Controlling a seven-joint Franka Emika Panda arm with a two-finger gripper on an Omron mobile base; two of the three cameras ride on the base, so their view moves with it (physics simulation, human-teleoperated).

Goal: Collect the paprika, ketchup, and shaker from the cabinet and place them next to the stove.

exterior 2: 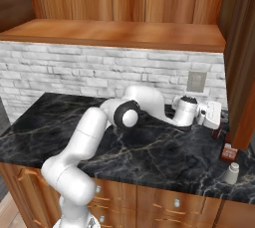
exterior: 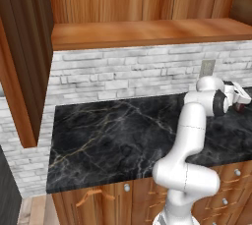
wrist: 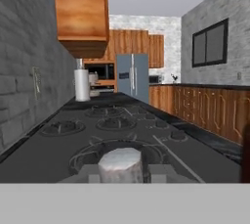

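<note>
Starting at your left in the right base view, the arm reaches across the black marble tabletop (exterior 2: 60, 137) to the tool (exterior 2: 215, 117) at the far right, under the cabinet (exterior 2: 119, 33). Its jaws are well apart, with a pale-topped item between them. Just right of it stands a dark reddish item, blurred. Further right and nearer you, the shaker (exterior 2: 231, 173) sits on the tabletop, apart from the tool.

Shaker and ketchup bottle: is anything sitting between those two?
No. In the right base view the shaker and the ketchup stand close together but apart, with just a thin strip of bare black counter between them.
</note>
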